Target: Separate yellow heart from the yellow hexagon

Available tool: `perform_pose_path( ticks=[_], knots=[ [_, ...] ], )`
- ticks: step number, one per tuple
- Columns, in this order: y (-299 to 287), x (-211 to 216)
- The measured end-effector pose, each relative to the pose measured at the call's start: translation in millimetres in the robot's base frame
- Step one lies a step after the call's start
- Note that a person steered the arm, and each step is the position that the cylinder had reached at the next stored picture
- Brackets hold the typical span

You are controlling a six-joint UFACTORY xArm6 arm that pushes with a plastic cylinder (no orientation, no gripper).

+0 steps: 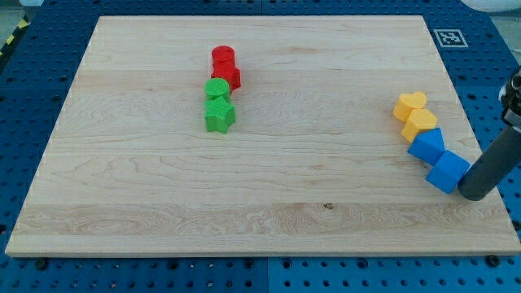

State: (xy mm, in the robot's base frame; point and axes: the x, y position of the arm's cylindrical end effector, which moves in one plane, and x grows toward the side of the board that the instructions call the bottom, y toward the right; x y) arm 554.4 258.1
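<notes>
The yellow heart [409, 105] lies near the board's right edge, touching the yellow hexagon [420, 124] just below it. Two blue blocks continue the chain: one [426, 146] touches the hexagon, the other [448, 171] lies lower right. My tip [475, 194] rests at the view's lower right, right beside the lower blue block, well below the yellow pair.
A red cylinder [223, 58] and a red block [228, 76] sit upper centre-left, with a green cylinder [216, 89] and a green star [219, 115] in a column below. The wooden board's [260, 203] right edge runs close to my tip.
</notes>
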Motion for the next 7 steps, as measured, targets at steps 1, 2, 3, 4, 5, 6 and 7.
perform_pose_path(
  ticks=[1, 2, 3, 4, 5, 6, 7],
  knots=[
    [0.0, 0.0],
    [7.8, 5.2],
    [13.7, 6.6],
    [51.8, 3.5],
    [76.8, -24.7],
    [83.8, -52.9],
    [85.5, -82.7]
  ],
)
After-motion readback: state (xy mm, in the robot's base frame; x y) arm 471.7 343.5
